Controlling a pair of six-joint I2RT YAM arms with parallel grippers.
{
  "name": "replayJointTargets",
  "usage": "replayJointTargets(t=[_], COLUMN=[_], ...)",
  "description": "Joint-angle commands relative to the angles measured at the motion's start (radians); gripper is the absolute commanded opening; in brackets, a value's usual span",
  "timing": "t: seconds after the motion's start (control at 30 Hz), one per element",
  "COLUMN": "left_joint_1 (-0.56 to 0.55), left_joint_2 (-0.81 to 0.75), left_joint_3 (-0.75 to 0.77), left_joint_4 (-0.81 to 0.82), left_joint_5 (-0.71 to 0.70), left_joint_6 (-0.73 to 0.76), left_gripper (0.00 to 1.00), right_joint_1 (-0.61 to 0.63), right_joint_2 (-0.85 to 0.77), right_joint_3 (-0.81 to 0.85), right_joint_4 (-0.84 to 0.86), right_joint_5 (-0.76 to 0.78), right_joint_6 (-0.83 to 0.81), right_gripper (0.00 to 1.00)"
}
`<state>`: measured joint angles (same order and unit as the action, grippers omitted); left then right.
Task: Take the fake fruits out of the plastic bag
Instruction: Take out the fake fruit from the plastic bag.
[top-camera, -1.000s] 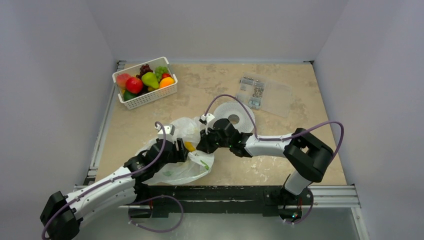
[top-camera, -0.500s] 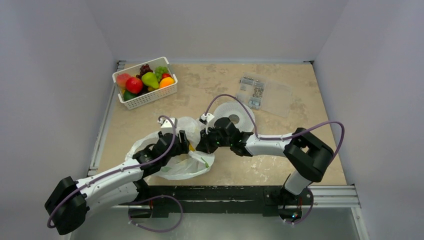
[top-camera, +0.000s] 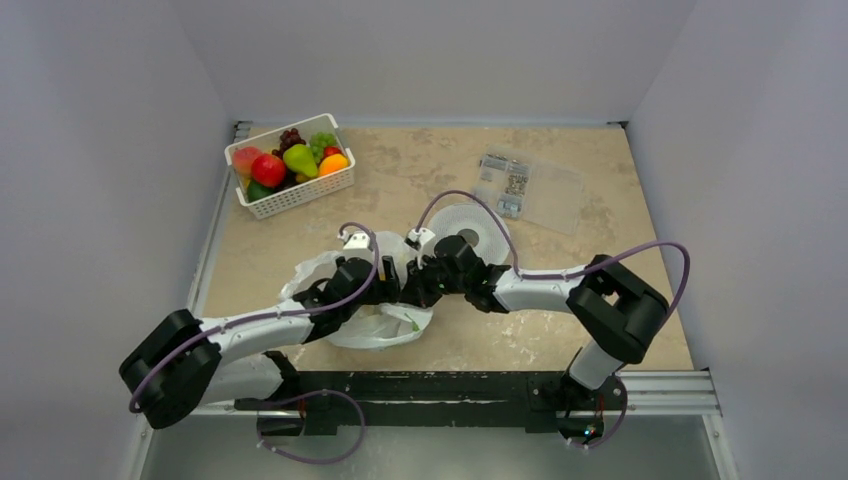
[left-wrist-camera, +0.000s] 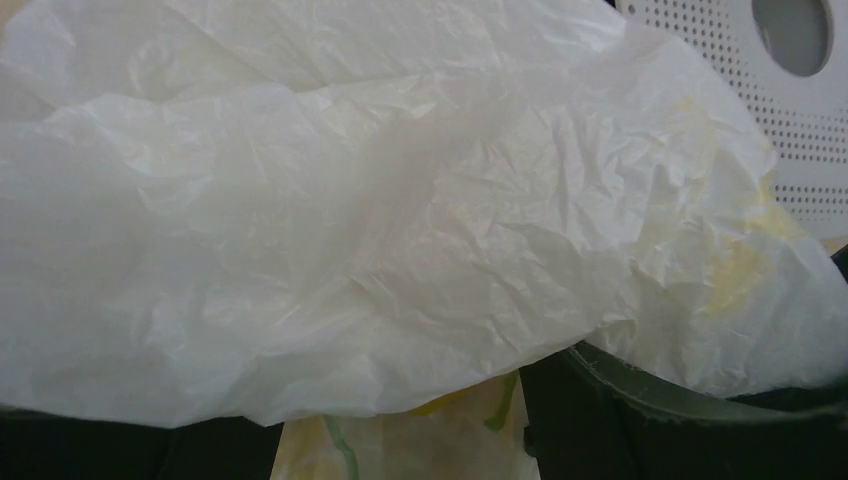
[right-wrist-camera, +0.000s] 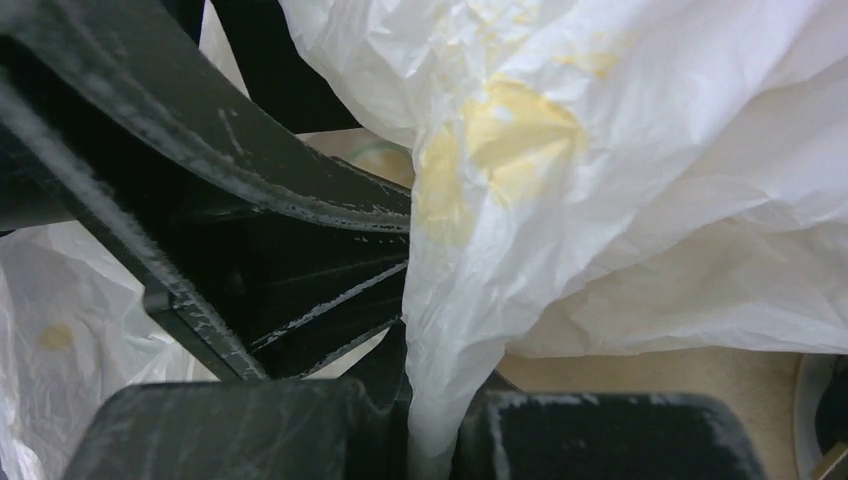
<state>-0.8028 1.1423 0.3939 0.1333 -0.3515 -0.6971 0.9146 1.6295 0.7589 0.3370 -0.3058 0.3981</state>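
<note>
Over the last second your left arm stretched forward and to the right, and the left fingers (top-camera: 384, 288) ended close against the right fingers (right-wrist-camera: 600, 440) over the plastic bag (top-camera: 385, 325). The bag lay mid-surface (top-camera: 600, 160) in front of the arm bases, gathered into a tighter bunch than the wide sprawl it had before. The yellow patch at the bag's mouth, open to the top view a second ago, was now mostly covered. In the right wrist view the yellow was only a printed patch on the film, not a fruit inside. The right fingers were pinched narrow on a fold of that film. The left wrist view was filled with draped film, and you could not tell how the left fingers stood. Judged from this, the mouth was being worked but nothing had been lifted out. The white basket (top-camera: 300, 200) at far left held several fruits. As for writing, the green prints (top-camera: 410, 323) on the bag and the labels on the clear packet (top-camera: 525, 190) were too small to read.
</note>
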Motion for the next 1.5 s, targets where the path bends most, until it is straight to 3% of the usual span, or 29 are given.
replayJointTargets(t=[0.0, 0.17, 0.33, 0.57, 0.67, 0.8, 1.13, 1.23, 1.33, 1.47], left_joint_1=[-0.002, -0.002, -0.002, 0.006, 0.018, 0.033, 0.106, 0.121, 0.136, 0.178], left_joint_2=[0.095, 0.112, -0.012, -0.310, -0.427, -0.529, -0.419, -0.421, -0.430, -0.385], left_joint_3=[0.021, 0.028, 0.071, 0.124, 0.136, 0.179, 0.473, 0.536, 0.609, 0.743], left_joint_4=[0.102, 0.106, -0.045, -0.389, -0.460, -0.530, -0.828, -0.840, -0.833, -0.845], left_joint_5=[0.076, 0.047, 0.063, 0.139, 0.207, 0.317, 0.643, 0.704, 0.643, 0.376], left_joint_6=[-0.031, -0.002, 0.058, 0.082, 0.073, 0.070, 0.218, 0.250, 0.269, 0.310], left_gripper=[0.76, 0.61, 0.33, 0.22, 0.09, 0.00, 0.00, 0.00, 0.00, 0.00], right_joint_1=[-0.004, -0.008, -0.008, -0.007, -0.006, -0.006, -0.006, -0.006, -0.006, -0.005], right_joint_2=[-0.050, -0.071, -0.092, -0.086, -0.078, -0.067, -0.028, -0.015, -0.007, 0.004], right_joint_3=[-0.039, -0.055, -0.037, 0.019, 0.043, 0.081, 0.187, 0.198, 0.198, 0.186], right_joint_4=[0.051, 0.042, 0.002, -0.038, -0.055, -0.073, -0.144, -0.156, -0.168, -0.171], right_joint_5=[-0.014, 0.006, 0.064, 0.147, 0.183, 0.212, 0.231, 0.245, 0.258, 0.237], right_joint_6=[-0.011, -0.022, -0.037, -0.037, -0.041, -0.044, -0.016, -0.029, -0.043, -0.064], right_gripper=[0.00, 0.00, 0.00, 0.00, 0.00, 0.00, 0.00, 0.00, 0.00, 0.00])
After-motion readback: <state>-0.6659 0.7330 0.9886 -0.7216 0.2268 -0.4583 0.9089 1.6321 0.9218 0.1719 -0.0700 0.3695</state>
